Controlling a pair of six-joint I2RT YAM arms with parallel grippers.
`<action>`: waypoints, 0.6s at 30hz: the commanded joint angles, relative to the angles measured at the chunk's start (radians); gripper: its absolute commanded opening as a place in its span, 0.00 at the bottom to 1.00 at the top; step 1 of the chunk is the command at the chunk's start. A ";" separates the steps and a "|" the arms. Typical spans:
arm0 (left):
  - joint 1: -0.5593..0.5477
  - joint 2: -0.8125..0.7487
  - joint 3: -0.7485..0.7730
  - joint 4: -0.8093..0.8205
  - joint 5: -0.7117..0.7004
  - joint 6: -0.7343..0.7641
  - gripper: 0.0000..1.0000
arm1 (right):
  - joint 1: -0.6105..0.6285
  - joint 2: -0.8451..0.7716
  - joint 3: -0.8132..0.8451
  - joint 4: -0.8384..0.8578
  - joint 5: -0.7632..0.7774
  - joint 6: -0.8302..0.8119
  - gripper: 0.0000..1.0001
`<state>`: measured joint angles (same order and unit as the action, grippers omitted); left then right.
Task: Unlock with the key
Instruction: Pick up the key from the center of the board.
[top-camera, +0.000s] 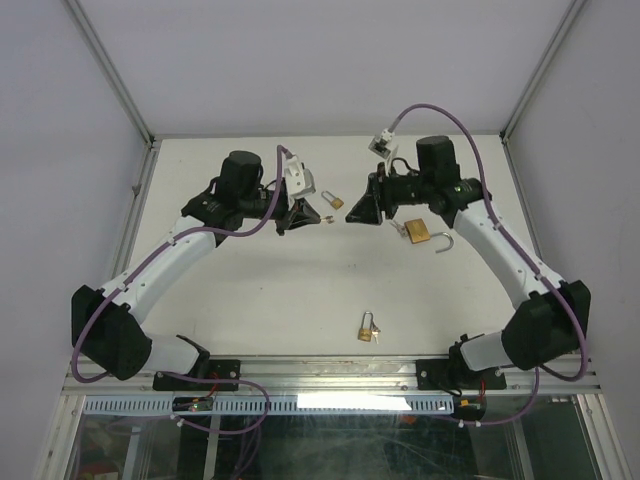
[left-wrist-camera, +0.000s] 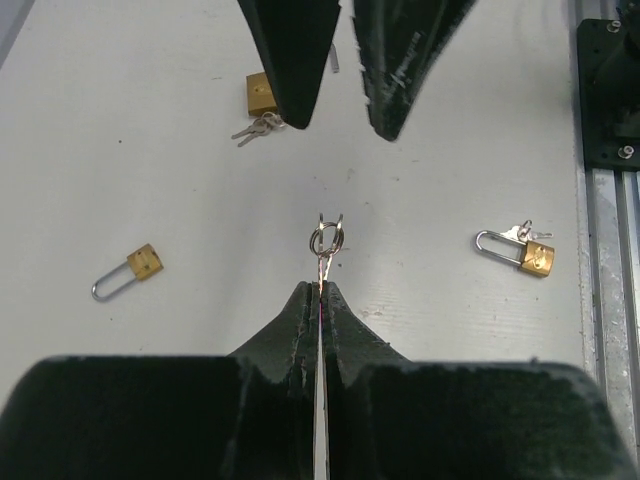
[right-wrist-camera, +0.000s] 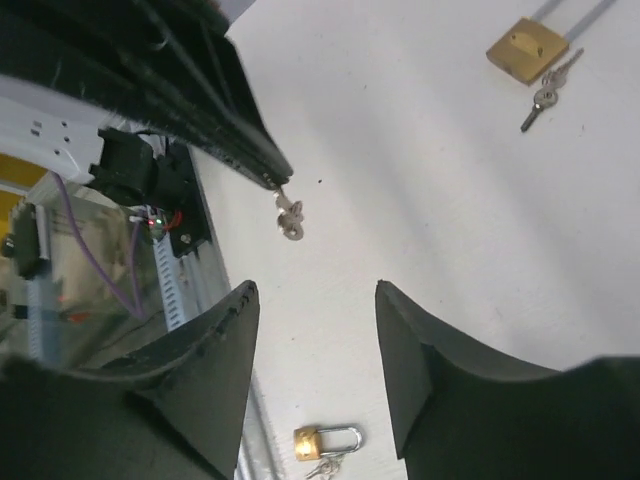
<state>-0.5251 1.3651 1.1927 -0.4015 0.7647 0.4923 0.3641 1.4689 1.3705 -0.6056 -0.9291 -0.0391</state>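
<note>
My left gripper is shut on a small silver key; the key's ring hangs just past the fingertips. Held above the table, the key sits in the gap between the two grippers. My right gripper faces it from the right, open and empty, a short way off; its fingers show at the top of the left wrist view. A brass padlock with keys lies on the table under the right arm.
Two more brass padlocks lie on the white table: a small padlock at the back and a padlock with keys near the front. The metal rail runs along the near edge, with grey walls at the sides.
</note>
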 joint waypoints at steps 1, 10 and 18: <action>-0.018 -0.018 0.059 -0.003 0.058 0.040 0.00 | 0.071 -0.175 -0.235 0.588 0.023 0.025 0.58; -0.019 -0.019 0.068 -0.004 0.094 0.052 0.00 | 0.108 -0.111 -0.206 0.522 -0.059 -0.080 0.58; -0.019 -0.029 0.064 -0.004 0.125 0.078 0.00 | 0.108 -0.074 -0.157 0.466 -0.103 -0.095 0.28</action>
<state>-0.5373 1.3651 1.2148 -0.4271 0.8421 0.5339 0.4675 1.4021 1.1584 -0.1356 -0.9897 -0.0963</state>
